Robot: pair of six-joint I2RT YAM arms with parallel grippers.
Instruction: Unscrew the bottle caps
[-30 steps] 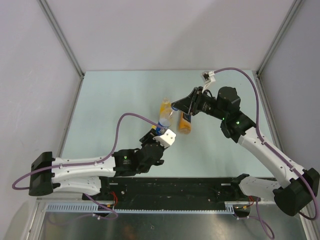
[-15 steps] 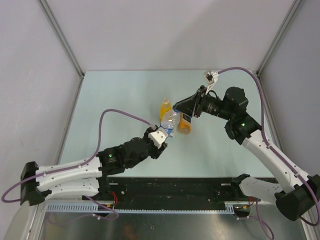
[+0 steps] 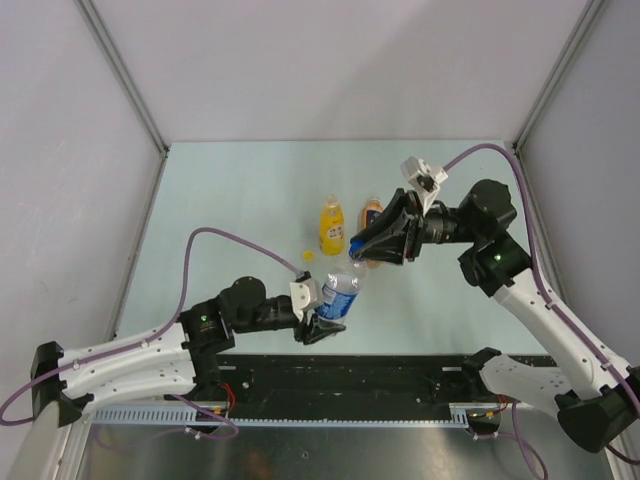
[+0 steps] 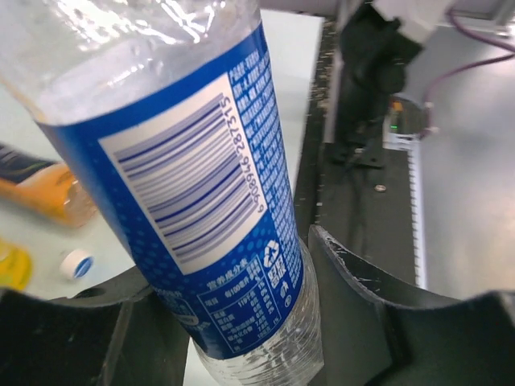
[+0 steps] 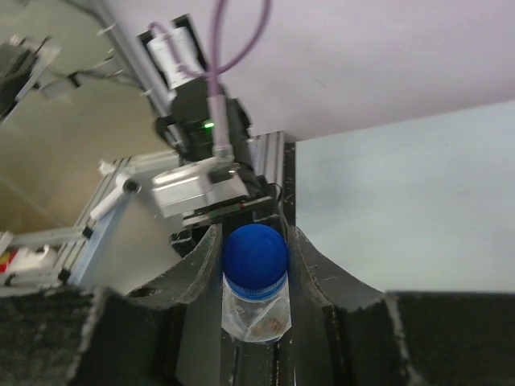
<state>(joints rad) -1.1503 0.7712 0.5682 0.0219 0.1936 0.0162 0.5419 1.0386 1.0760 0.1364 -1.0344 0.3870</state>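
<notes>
Above the surface [image 3: 220, 200], near its front middle: clear bottle [image 3: 340, 292] with a blue label, held off the surface and tilted.

- Left end effector [image 3: 322, 322] pinches the bottle low on its body, one finger on each side of the label.
- Right end effector [image 3: 358, 246] is pressed onto the blue cap [image 5: 255, 256], one finger on each flank.
- Yellow bottle [image 3: 331, 226] and orange bottle [image 3: 371, 212] lie behind, apart from both arms. A small loose cap [image 3: 308, 256] lies near the yellow one.

Step in hand, as I judge it: unscrewing the blue cap. The next move calls for wrist rotation on the right while the left braces the body against spin. Risk: the thin wall buckling, or the cap slipping.
</notes>
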